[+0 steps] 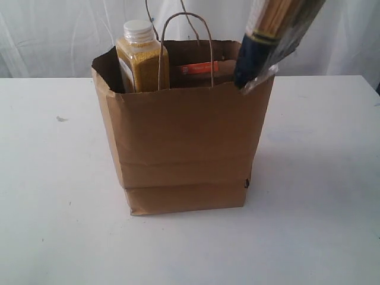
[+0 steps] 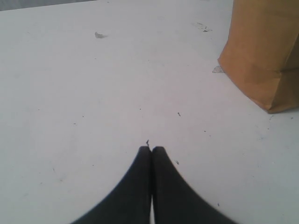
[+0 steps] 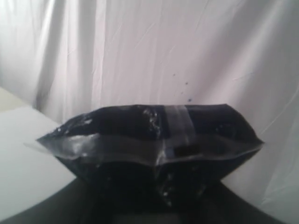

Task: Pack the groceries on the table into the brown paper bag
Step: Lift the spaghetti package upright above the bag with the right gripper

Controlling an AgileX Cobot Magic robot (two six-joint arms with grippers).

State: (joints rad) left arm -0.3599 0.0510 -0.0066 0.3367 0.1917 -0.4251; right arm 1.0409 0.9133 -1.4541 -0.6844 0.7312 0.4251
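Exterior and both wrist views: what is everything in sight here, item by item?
table: one, white, under everything.
paper bag: one, brown, upright mid-table, top open.
bottle: one, yellow grains, white cap, upright inside the bag, left in the exterior view.
pouch: one, brown with orange strip, inside the bag, mostly hidden.
spaghetti packet: one, dark blue, tilted, lower end in front of the bag's right corner.
curtain: one, white, behind the table.
left tool: one, black, shut, empty, over bare table beside the bag.
right tool: one, dark, blurred, closed on the spaghetti packet.
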